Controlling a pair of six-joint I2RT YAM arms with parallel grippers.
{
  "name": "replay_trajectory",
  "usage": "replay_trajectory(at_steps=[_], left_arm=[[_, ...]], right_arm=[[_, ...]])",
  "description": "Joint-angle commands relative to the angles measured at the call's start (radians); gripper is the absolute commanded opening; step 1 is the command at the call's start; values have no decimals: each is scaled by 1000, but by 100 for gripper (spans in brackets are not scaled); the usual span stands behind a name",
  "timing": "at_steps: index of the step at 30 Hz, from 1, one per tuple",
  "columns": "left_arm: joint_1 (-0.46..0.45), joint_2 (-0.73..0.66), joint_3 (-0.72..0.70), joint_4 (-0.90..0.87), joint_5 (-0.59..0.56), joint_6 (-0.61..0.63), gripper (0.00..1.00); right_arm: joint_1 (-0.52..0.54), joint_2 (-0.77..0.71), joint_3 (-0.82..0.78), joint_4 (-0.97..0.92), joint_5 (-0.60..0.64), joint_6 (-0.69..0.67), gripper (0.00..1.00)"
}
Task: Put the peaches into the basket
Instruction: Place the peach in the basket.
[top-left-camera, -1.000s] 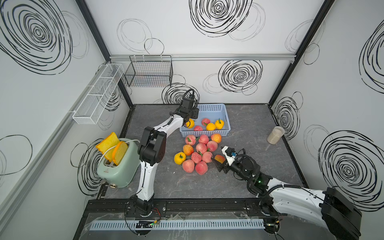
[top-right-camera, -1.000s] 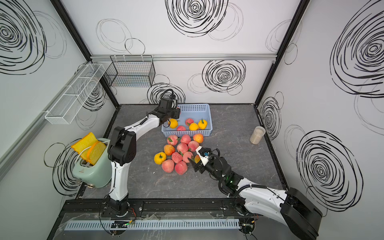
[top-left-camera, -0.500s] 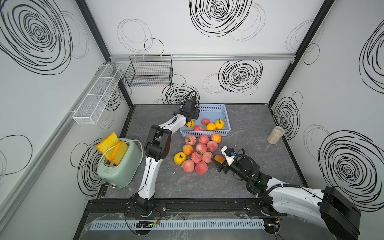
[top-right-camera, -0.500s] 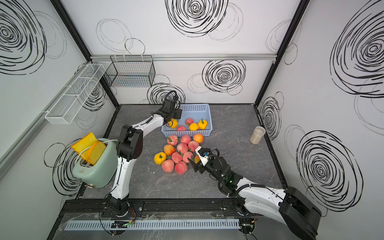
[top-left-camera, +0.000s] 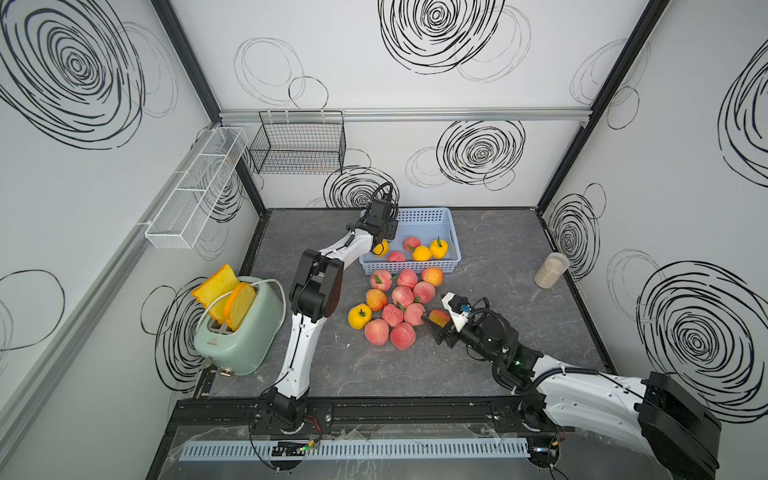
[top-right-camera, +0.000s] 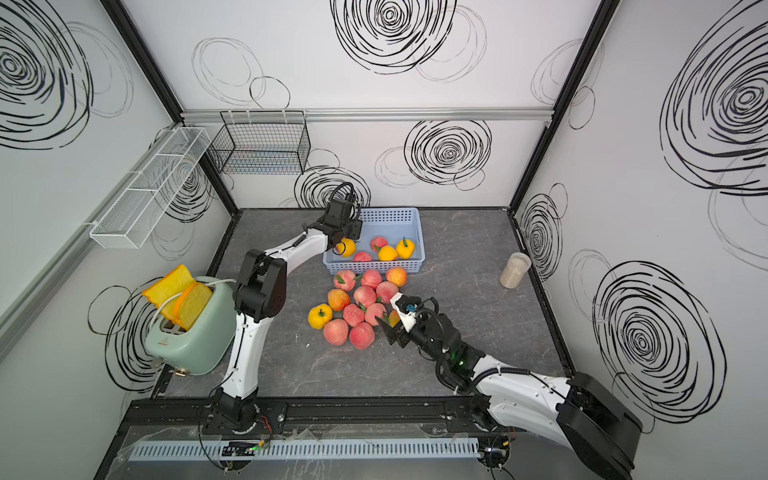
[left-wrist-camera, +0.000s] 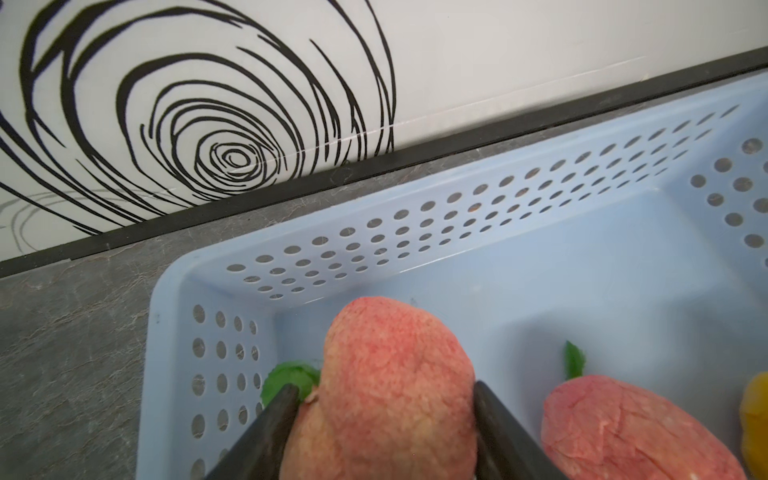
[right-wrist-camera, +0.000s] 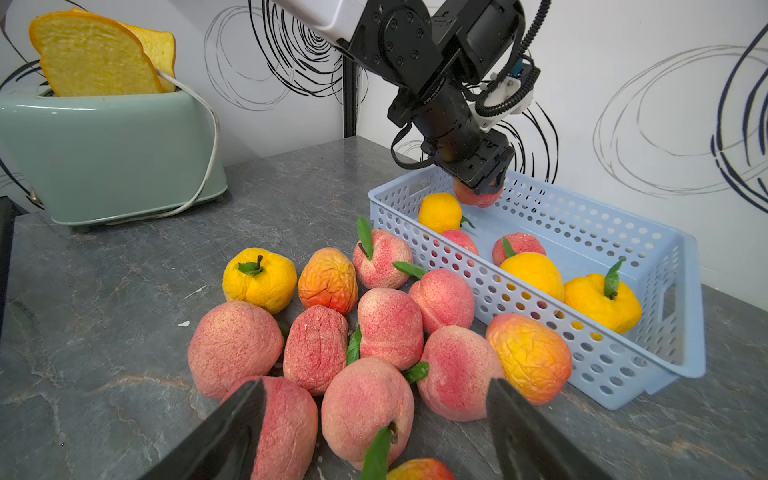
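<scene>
the peaches (right-wrist-camera: 390, 328) are rounded toy fruits with wrinkled, matte skins, mostly speckled pink-red, a few plain yellow or orange-blushed, some with a green leaf. about a dozen lie bunched on the table just in front of the basket (right-wrist-camera: 540, 316), the nearest right against its long wall. five more lie inside it. the basket is a shallow light blue plastic rectangle, its walls pierced with rows of round holes.

the table (top-left-camera: 498, 249) is dark grey with pale marble-like veins. white walls (top-left-camera: 457, 62) with black scribbled swirls rise behind the basket. well away from one short end of the basket stands a glossy mint-green toaster (top-left-camera: 237, 332) holding two spongy bread slices (top-left-camera: 226, 291). apart from the other end stands a clear jar (top-left-camera: 550, 270) of pale grains.

the left arm (top-left-camera: 316, 291) stretches long and bends down over a corner of the basket. the left gripper (right-wrist-camera: 478, 189) is clamped on a pink peach (left-wrist-camera: 395, 353), held above the basket floor just inside that corner. the right arm (top-left-camera: 582, 386) lies low along the table. the right gripper (right-wrist-camera: 376, 384) sits at the side of the pile farthest from the basket, jaws spread wide with gaps around the peach between them, gripping nothing.
</scene>
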Motion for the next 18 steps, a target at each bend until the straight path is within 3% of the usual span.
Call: replay_trajectory(at_steps=[1,18], left_arm=[[-4,21,-9,-22,-23,17,55],[-13,-4,-40,-76,-33,8,67]], right_arm=[[8,6,10,27,4,-10,86],[8,10,13,26,7,-7,87]])
